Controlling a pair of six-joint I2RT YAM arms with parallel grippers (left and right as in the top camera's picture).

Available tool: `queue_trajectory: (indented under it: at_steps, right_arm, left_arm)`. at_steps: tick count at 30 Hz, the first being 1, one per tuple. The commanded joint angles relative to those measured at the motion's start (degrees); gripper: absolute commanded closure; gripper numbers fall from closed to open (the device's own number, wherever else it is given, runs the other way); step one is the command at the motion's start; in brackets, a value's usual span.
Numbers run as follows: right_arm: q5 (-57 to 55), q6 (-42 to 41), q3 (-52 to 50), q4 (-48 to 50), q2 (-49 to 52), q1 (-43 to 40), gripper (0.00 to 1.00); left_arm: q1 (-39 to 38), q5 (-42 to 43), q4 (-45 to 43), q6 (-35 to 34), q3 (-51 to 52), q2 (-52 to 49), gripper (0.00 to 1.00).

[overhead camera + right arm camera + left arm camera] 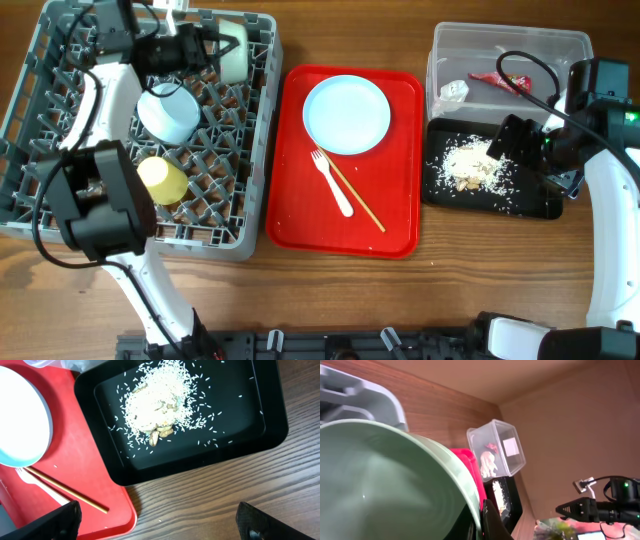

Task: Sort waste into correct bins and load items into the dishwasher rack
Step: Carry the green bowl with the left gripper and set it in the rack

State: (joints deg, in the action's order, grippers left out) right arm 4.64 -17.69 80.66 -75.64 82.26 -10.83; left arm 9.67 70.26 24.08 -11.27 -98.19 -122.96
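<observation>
step: loading the rack [215,243]; the waste looks sorted, with wrapper [498,82] and tissue [453,92] in the clear tub [510,35] and rice [475,168] on the black tray [535,200].
left pincer [212,48]: pinching the rim of a mint bowl [232,50] at the rack's far edge.
right pincer [160,522]: spread wide, holding nothing, above the black tray.
next: seat the bowl between pegs, then let go; plate [346,114], fork [333,182] and chopsticks [355,195] wait on the red tray [300,220].
room: the 2nd bowl [168,112] and yellow cup [162,180] fill the rack's middle; the far corner is tight against the wall, the near-right cells look open.
</observation>
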Motion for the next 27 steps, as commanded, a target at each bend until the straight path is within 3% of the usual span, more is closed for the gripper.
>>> queue_trajectory:
  at_steps: [1,5,7,9,14,16,20,24,27]
  right_arm:
    - [0.13,1.01,0.00,-0.31,-0.90,-0.11,0.00]
    - [0.31,1.01,0.00,-0.24,-0.90,-0.13,0.00]
    - [0.31,1.01,0.00,-0.07,-0.90,-0.11,0.00]
    - [0.31,1.01,0.00,-0.07,-0.90,-0.11,0.00]
    - [0.50,0.98,0.00,-0.46,-0.87,-0.13,0.00]
    - [0.50,1.01,0.00,-0.44,-0.90,-0.11,0.00]
    - [0.50,1.01,0.00,-0.24,-0.87,-0.11,0.00]
    - [0.50,1.01,0.00,-0.28,-0.87,-0.11,0.00]
    - [0.50,1.01,0.00,-0.31,-0.87,-0.11,0.00]
  left_arm:
    - [3.37,-1.75,1.60,-0.11,-0.11,-0.83,0.90]
    - [7.19,-4.79,5.86,-0.09,-0.11,-0.83,0.57]
    - [8.26,-3.30,6.40,-0.11,-0.11,-0.83,0.86]
    - [8.44,-0.20,6.40,-0.09,-0.11,-0.81,0.96]
    - [6.60,0.90,5.97,-0.09,-0.11,-0.81,0.96]
    - [5.90,8.24,2.69,-0.42,-0.11,-0.81,0.96]
    - [5.42,16.83,-7.61,-10.29,-0.11,-0.81,0.96]
    - [4.07,16.65,-8.02,-10.19,-0.11,-0.81,0.96]
    - [2.43,11.50,-7.98,-10.12,-0.07,-0.83,0.96]
